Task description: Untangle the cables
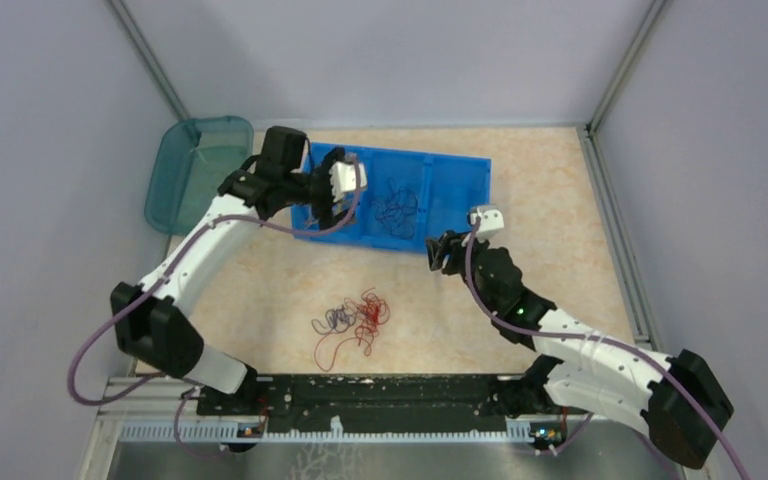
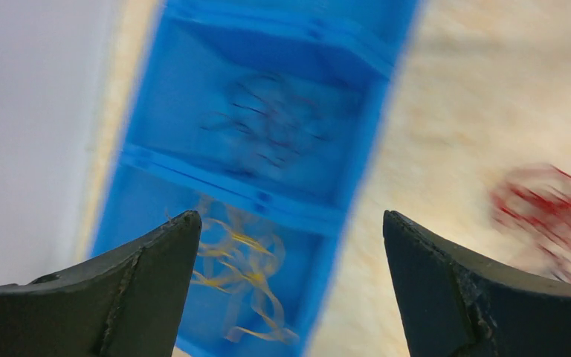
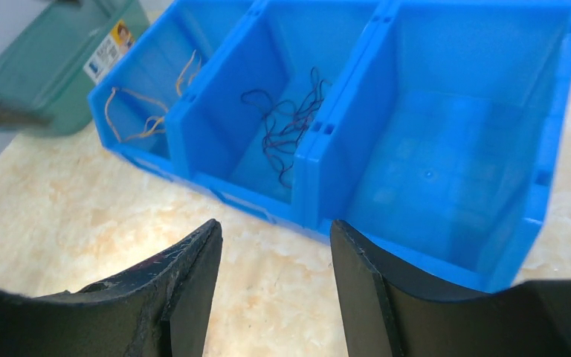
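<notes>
A tangle of red and dark cables (image 1: 355, 318) lies on the table in front of a blue three-compartment bin (image 1: 460, 190). Dark cables (image 1: 397, 208) lie in the middle compartment. Orange-yellow cables (image 2: 245, 260) lie in the left compartment. My left gripper (image 1: 324, 198) hovers open and empty over that compartment, as the left wrist view (image 2: 291, 217) shows. My right gripper (image 1: 440, 252) is open and empty just in front of the bin's near wall (image 3: 274, 224). The right wrist view shows the yellow cables (image 3: 145, 119) and dark cables (image 3: 290, 126). The red tangle (image 2: 546, 204) is blurred.
A teal translucent tub (image 1: 190, 170) stands at the back left beside the bin, also in the right wrist view (image 3: 37, 74). The bin's right compartment (image 3: 446, 163) holds nothing. Grey walls enclose the table on three sides.
</notes>
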`<control>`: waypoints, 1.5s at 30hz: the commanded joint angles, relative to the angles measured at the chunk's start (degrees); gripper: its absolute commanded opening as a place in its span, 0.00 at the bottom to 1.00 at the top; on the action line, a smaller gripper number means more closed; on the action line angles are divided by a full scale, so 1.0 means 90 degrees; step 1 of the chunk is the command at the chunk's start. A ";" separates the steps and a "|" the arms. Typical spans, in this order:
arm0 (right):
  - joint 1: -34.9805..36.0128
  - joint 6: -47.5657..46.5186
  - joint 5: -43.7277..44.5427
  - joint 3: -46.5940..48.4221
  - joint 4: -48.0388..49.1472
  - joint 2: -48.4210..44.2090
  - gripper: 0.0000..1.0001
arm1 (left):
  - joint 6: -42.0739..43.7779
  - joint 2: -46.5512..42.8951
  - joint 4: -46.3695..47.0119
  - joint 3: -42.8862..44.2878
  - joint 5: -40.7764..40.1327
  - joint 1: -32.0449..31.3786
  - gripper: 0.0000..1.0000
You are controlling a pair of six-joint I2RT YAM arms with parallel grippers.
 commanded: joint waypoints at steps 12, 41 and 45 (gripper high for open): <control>-0.0030 -0.0036 -0.1192 0.0310 0.0804 0.0595 0.54 | 0.4587 -0.2727 -0.2913 -0.4115 0.0622 -0.0641 0.73; -0.0029 0.0049 -0.1117 0.0445 0.0632 0.0593 0.40 | 0.6736 -0.2370 -0.1583 -0.5135 -0.0560 -0.1512 0.41; -0.0027 0.0078 -0.1123 0.0432 0.0654 0.0616 0.39 | 0.6808 -0.2307 -0.1339 -0.5196 -0.0687 -0.1534 0.32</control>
